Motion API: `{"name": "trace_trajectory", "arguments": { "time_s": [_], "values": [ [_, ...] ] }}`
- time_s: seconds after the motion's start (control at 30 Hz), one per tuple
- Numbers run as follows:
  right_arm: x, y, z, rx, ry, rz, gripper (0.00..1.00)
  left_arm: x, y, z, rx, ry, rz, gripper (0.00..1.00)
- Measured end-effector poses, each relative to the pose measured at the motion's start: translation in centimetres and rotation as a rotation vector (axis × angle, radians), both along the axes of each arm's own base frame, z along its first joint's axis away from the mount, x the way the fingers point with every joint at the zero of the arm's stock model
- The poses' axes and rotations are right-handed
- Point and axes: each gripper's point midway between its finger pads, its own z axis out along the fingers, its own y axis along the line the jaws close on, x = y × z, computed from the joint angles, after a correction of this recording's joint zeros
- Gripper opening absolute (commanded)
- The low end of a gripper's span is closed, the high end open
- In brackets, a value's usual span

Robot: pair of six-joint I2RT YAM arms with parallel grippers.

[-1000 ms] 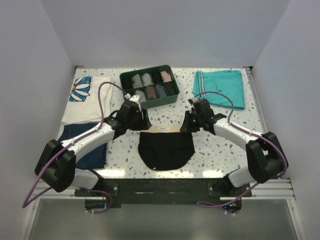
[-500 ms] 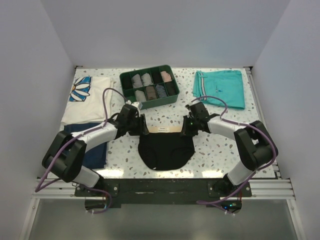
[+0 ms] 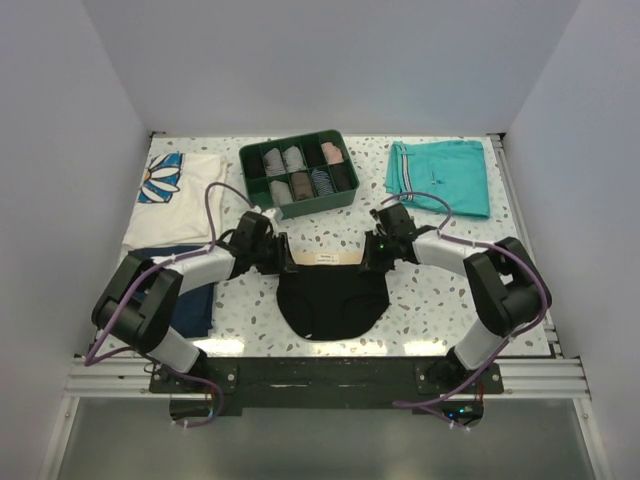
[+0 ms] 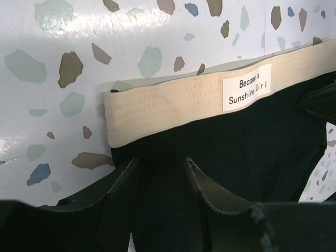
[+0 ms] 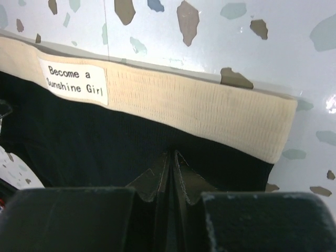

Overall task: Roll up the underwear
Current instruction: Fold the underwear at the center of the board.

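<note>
The underwear (image 3: 330,300) lies flat at the table's middle front: black briefs with a beige waistband (image 3: 325,259) along the far edge, bearing a white label. My left gripper (image 3: 283,255) is down at the waistband's left end. In the left wrist view it (image 4: 161,160) is open, its fingers astride black fabric (image 4: 252,136) just below the band. My right gripper (image 3: 368,255) is at the waistband's right end. In the right wrist view it (image 5: 172,153) is shut, its tips pinched on the black fabric (image 5: 79,136) just below the beige band.
A green divided tray (image 3: 318,206) with several small rolls stands behind the underwear. Teal shorts (image 3: 440,175) lie at the back right. A white daisy shirt (image 3: 175,200) and a navy folded garment (image 3: 190,305) lie at the left.
Both arms have lowered and stretched flatter, bringing the grippers down onto the two ends of the waistband. The underwear has not shifted.
</note>
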Motion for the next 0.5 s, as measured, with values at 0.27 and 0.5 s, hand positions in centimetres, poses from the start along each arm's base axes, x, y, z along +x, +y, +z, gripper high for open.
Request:
{"name": "trace_trajectory", "arguments": {
  "time_s": [0.27,0.5],
  "values": [
    [2.0,1.0,-0.2,0.008,0.002,-0.001,0.08,0.7,0.3,0.0,0.023,-0.014,0.017,0.45],
    [3.3,1.3,-0.1,0.0,-0.011,-0.004,0.09,1.4,1.9,0.1,0.095,-0.022,0.077,0.5]
  ]
}}
